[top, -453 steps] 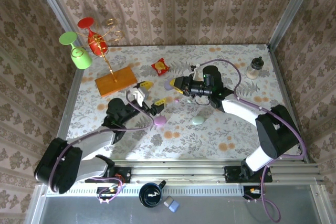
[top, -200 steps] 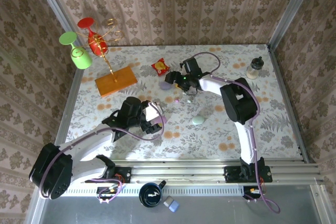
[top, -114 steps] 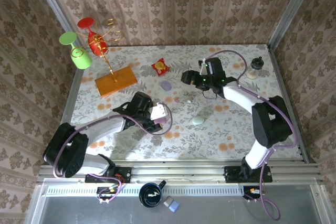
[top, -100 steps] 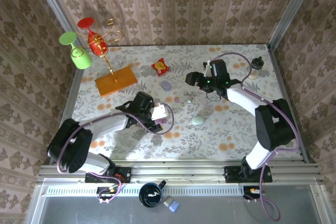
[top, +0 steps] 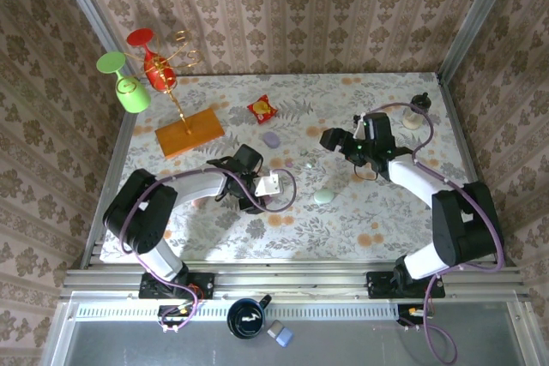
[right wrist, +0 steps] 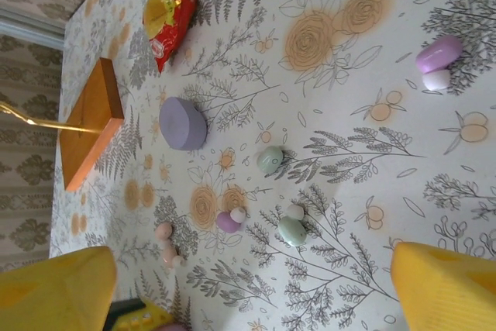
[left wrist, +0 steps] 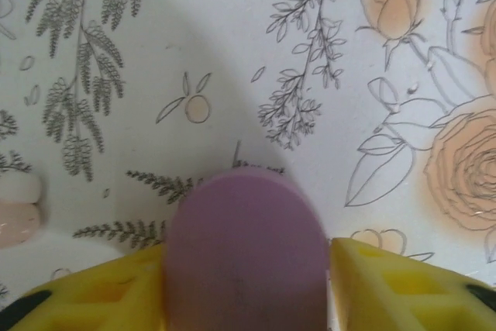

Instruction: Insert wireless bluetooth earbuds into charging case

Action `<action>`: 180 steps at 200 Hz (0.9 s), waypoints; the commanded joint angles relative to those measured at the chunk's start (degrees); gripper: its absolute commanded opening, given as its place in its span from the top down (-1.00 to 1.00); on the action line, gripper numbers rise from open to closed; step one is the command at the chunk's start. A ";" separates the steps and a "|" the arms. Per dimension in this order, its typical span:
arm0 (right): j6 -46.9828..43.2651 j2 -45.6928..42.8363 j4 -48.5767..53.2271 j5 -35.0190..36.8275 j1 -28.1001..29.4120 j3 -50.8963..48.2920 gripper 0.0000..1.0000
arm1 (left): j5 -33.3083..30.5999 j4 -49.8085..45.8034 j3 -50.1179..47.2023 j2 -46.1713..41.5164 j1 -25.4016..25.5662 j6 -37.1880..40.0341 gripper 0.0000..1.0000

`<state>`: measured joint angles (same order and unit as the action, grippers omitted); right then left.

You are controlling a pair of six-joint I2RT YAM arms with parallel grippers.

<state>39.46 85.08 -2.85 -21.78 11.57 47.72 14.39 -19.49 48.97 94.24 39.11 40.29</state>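
Left pincer (left wrist: 248, 292) clasps lilac case (left wrist: 244, 238), pale earbud (left wrist: 17, 211) nearby.

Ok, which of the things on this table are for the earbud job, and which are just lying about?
For the job:
purple case
lilac case
mint case
scattered earbuds

Lying about:
snack packet
wooden stand
red and green glasses
small bottle

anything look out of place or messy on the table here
Yes: the earbuds lie loose, scattered across the table. A red-and-yellow snack packet near the lilac case looks out of place among the audio gear.
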 commanded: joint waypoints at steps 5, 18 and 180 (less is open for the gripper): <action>1.49 -2.35 -3.35 -0.28 -0.70 -1.99 -1.00 | -0.42 -2.96 0.08 1.25 0.44 1.16 0.32; 2.52 -3.72 -3.23 0.95 -0.70 -2.74 -1.00 | -0.33 -2.78 -0.10 0.84 0.36 1.15 0.37; 11.68 -35.98 -0.81 -13.71 5.79 -22.91 -0.80 | 6.74 17.18 -4.16 -16.74 7.68 2.29 0.34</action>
<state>48.10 53.76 -7.46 -30.13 15.09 27.62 17.89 -7.20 46.11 79.96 44.25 41.25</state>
